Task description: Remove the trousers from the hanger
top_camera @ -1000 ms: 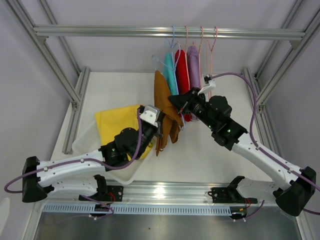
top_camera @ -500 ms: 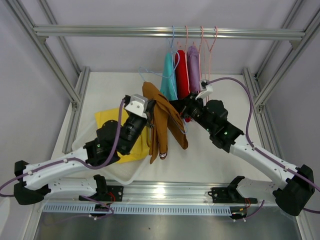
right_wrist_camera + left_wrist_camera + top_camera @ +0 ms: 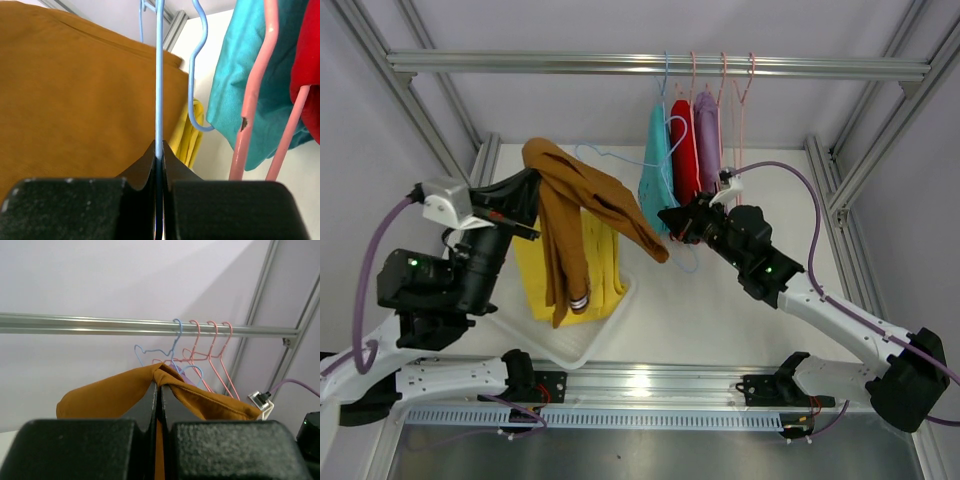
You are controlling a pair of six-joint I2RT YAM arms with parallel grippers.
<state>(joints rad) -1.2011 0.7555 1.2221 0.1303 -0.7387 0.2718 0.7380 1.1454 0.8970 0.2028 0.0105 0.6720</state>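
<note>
My left gripper [image 3: 527, 190] [image 3: 159, 386] is shut on a fold of the brown trousers [image 3: 565, 215] [image 3: 102, 396] and holds them raised at the left. One end hangs over the tray; the other trails towards my right gripper [image 3: 670, 216] [image 3: 159, 151]. That gripper is shut on the wire of a light blue hanger [image 3: 612, 156] [image 3: 160, 75], which runs in front of the brown cloth [image 3: 75, 100]. Teal trousers [image 3: 658, 160] [image 3: 240, 85], red trousers [image 3: 684, 150] and lilac trousers [image 3: 707, 140] hang on the rail [image 3: 620, 64]. Yellow trousers [image 3: 605, 262] lie in the tray.
A white tray [image 3: 582, 350] sits on the table at the front left, under the brown cloth. Pink hangers [image 3: 738, 95] [image 3: 220, 355] hang right of the clothes. Aluminium frame posts [image 3: 430, 120] [image 3: 880, 130] stand on both sides.
My left arm has risen and swung far left with the brown trousers, drawing them away from the hanging clothes. The right gripper has stayed on the blue hanger, shifting only slightly.
</note>
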